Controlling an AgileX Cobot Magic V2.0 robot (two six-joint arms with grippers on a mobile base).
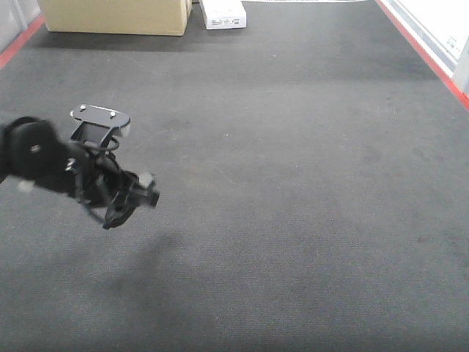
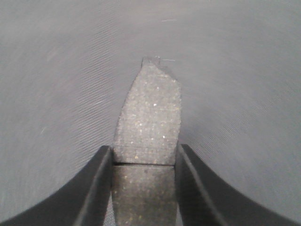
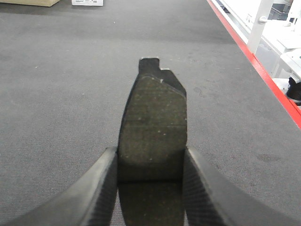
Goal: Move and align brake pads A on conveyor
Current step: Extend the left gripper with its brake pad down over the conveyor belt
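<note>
L hand [image 2: 143,151] clamped on brake pad [image 2: 149,113], held over conveyor [image 2: 56,70] belt. R hand [image 3: 150,151] likewise gripping 2nd brake pad [image 3: 153,113], also over conveyor, pad end sticking fwd past hand.

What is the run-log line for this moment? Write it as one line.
left fingers: shut on first brake pad | right fingers: shut on second brake pad | both pads: over belt

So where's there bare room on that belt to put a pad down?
The conveyor is bare across its middle and right, up to the red edge. Crowded: the far end by the cardboard box and white box, and the left, under the left hand.
</note>
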